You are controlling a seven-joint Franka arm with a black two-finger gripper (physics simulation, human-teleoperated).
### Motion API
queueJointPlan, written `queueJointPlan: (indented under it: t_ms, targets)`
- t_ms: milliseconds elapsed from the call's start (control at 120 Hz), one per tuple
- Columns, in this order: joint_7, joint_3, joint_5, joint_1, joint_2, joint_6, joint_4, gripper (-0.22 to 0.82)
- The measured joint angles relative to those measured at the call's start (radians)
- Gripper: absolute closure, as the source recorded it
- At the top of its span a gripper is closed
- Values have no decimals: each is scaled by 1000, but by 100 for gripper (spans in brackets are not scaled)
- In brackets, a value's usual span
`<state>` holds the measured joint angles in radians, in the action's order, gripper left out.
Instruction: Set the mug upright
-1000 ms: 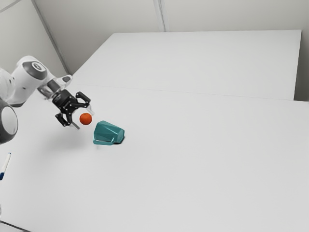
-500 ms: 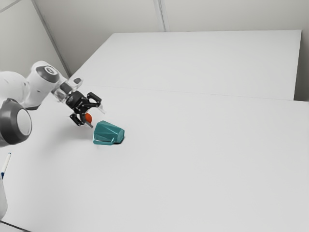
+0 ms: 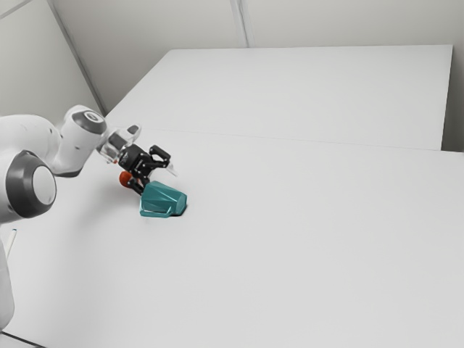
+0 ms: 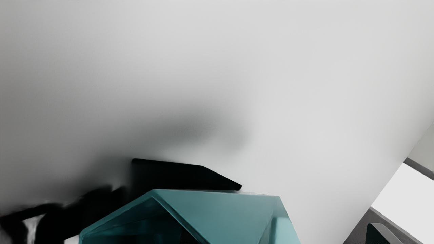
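Mug [image 3: 164, 201] partly hides 1 finger of the spread claw [image 3: 158, 180].

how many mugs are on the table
1: the teal mug lies on its side on the table, at the open pincer; the arm could hide another.

No readable text, label, brand, number or sign appears on any surface or object, either from the arm's side or from its hand.
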<state>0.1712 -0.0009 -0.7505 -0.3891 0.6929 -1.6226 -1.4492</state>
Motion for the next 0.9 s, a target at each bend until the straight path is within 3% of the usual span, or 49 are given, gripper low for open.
queueJointPlan:
  t_ms: [125,267,500,575,808,900]
  targets:
    - [4,-1,17,5,-7,-7,1,48]
    - [7,-1,32,15,-21,-12,1,65]
    - [5,-13,59,40,-36,-29,0,79]
    - [2,-16,91,57,-51,-37,-1,79]
    - [-33,-50,335,156,-215,-132,-99,79]
    - [-49,-51,452,219,-308,-227,-214,79]
